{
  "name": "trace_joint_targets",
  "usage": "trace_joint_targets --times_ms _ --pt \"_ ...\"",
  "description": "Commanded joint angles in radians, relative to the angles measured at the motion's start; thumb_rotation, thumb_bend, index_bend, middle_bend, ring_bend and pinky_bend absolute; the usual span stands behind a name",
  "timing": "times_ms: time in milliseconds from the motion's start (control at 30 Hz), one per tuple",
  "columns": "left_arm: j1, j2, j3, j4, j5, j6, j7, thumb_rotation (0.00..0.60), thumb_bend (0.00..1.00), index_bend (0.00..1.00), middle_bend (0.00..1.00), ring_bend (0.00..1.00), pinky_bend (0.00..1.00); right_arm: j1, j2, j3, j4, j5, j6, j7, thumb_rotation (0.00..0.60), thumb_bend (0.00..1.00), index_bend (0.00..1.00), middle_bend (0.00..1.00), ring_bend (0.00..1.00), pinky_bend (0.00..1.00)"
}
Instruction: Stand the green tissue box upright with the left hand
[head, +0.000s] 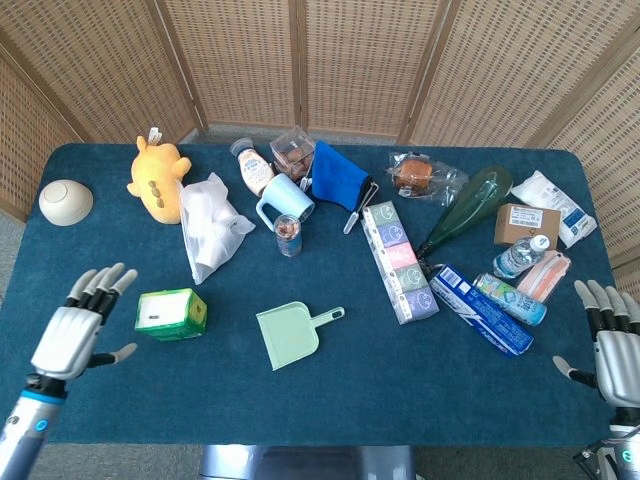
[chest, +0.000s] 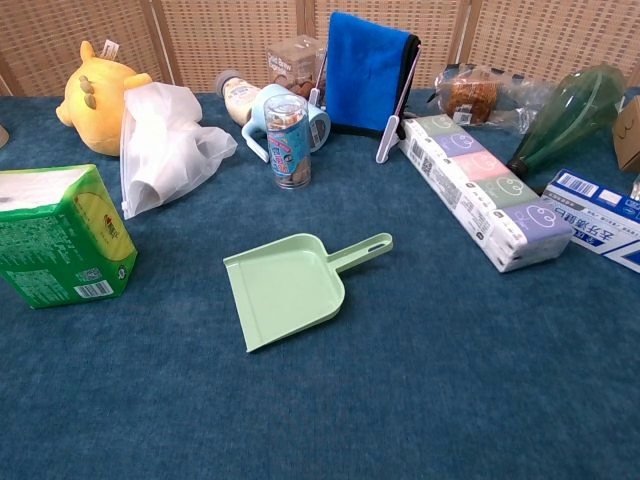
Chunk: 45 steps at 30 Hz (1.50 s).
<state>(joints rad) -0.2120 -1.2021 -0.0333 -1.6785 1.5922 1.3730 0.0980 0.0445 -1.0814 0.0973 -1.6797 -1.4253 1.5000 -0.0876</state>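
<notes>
The green tissue box (head: 171, 313) lies on its long side on the blue table at the left, its white top facing up. The chest view shows the green tissue box (chest: 60, 248) at the far left edge. My left hand (head: 78, 328) hovers open with fingers spread, a short gap to the left of the box, not touching it. My right hand (head: 612, 345) is open at the table's right front corner, holding nothing. Neither hand shows in the chest view.
A pale green dustpan (head: 294, 333) lies to the right of the box. A white plastic bag (head: 209, 224) and a yellow plush toy (head: 158, 179) sit behind it. A white bowl (head: 65, 202) stands at the far left. Boxes, bottles and packets crowd the right half.
</notes>
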Motion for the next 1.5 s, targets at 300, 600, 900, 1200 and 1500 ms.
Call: trace_joint_targets --times_ms 300,600,900,1200,1500 --pt "-0.099 -0.115 -0.063 -0.063 -0.157 -0.140 0.250 0.600 0.01 0.05 0.04 0.01 0.19 -0.001 0.005 0.004 0.001 0.005 0.000 0.014 0.600 0.00 0.00 0.00 0.00 0.00" --pt "-0.123 -0.180 -0.075 -0.036 -0.185 -0.131 0.350 0.600 0.02 0.26 0.38 0.30 0.42 0.000 0.005 0.002 0.001 0.004 -0.003 0.015 0.600 0.00 0.00 0.00 0.00 0.00" --pt "-0.144 -0.200 -0.071 -0.021 -0.186 -0.135 0.380 0.600 0.03 0.32 0.48 0.38 0.45 0.001 0.006 0.002 0.000 0.008 -0.009 0.017 0.600 0.00 0.00 0.00 0.00 0.00" --pt "-0.111 -0.224 -0.056 0.068 0.023 0.045 -0.171 0.600 0.02 0.33 0.49 0.39 0.46 0.004 0.002 0.001 0.001 0.009 -0.014 0.013 0.600 0.00 0.00 0.00 0.00 0.00" --pt "-0.130 -0.395 -0.045 0.363 0.077 0.116 -0.454 0.600 0.02 0.33 0.49 0.37 0.46 0.007 -0.002 -0.001 0.004 0.012 -0.022 0.002 0.600 0.00 0.00 0.00 0.00 0.00"
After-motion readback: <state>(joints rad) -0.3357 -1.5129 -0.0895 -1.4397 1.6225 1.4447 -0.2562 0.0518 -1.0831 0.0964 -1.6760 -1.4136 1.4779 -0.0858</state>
